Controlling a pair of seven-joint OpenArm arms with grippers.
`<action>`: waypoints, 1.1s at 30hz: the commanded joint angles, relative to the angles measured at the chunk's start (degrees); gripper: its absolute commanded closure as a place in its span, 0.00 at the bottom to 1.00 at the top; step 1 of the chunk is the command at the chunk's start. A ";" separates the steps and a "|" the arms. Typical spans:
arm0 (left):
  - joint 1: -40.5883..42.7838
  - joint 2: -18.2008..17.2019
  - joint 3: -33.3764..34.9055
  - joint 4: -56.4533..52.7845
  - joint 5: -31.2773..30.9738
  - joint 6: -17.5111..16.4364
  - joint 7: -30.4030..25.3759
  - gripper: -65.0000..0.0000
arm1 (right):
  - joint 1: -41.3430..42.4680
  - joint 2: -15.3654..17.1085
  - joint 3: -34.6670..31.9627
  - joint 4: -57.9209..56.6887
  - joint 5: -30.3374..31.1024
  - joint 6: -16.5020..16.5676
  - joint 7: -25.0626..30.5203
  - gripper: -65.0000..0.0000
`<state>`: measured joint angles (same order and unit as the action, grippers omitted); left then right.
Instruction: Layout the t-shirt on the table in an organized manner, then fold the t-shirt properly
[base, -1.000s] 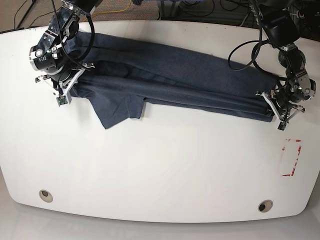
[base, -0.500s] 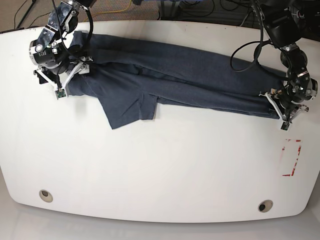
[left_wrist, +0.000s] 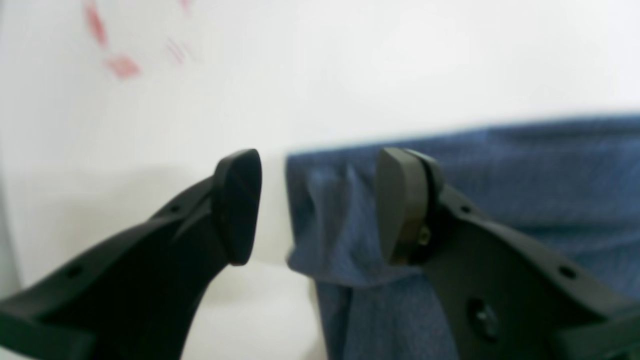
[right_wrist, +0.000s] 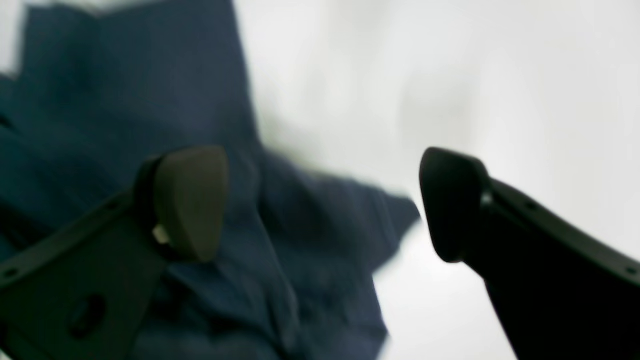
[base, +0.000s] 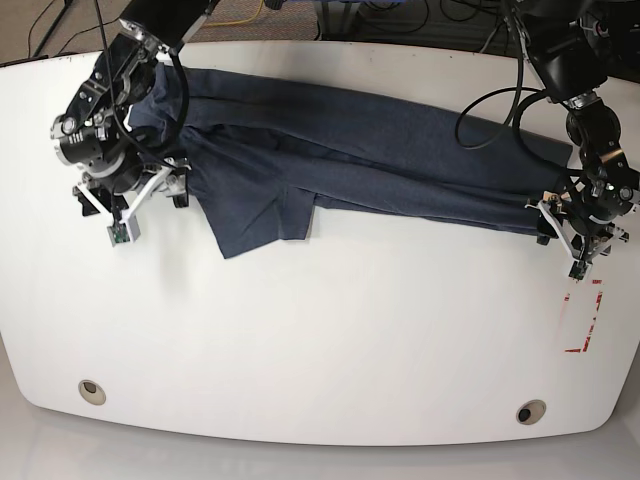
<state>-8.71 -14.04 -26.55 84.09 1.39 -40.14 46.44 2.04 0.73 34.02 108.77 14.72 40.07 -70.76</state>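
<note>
Worktop (base: 330, 340): glossy white slab with rounded edges, filling most of the base view; two round grey grommets (base: 92, 391) sitting near its front edge, a red-taped rectangle (base: 583, 318) lying toward the front corner on the left arm's side. Beyond the far edge, dark flooring and loose cables (base: 250, 12) are showing. Open room: the whole front half of the worktop is lying bare, and narrow white margins are running along both short ends. T-shirt (base: 350, 160): dark slate-blue heathered cotton, soft and creased, stretching as a long band across the rear half of the worktop from one arm to the other, one sleeve flap pointing toward the front. Left end effector (left_wrist: 315, 205): black, with flat dark pads standing apart; the shirt's folded corner is lying between them, nothing gripped. Right end effector (right_wrist: 325, 205): jaws standing wide, one pad (right_wrist: 190, 200) hanging over wrinkled fabric, the other over bare white surface, nothing gripped. Both wrist views are blurring.
</note>
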 joint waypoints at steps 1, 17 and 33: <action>-1.00 -0.95 -0.22 2.72 -0.20 0.14 0.82 0.48 | 3.98 -0.07 -0.04 -4.90 1.15 -0.07 0.65 0.10; -0.74 -0.95 -0.31 9.58 -0.20 0.14 0.91 0.48 | 12.33 -0.16 -1.71 -26.53 1.06 -0.07 5.84 0.10; -0.65 -0.95 -1.98 9.58 -0.20 0.14 0.91 0.48 | 10.40 -2.09 -12.79 -29.34 1.06 -0.07 9.44 0.10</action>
<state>-8.27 -14.00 -27.81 92.49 1.63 -40.16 48.38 11.42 -0.80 21.37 78.70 15.46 39.94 -61.04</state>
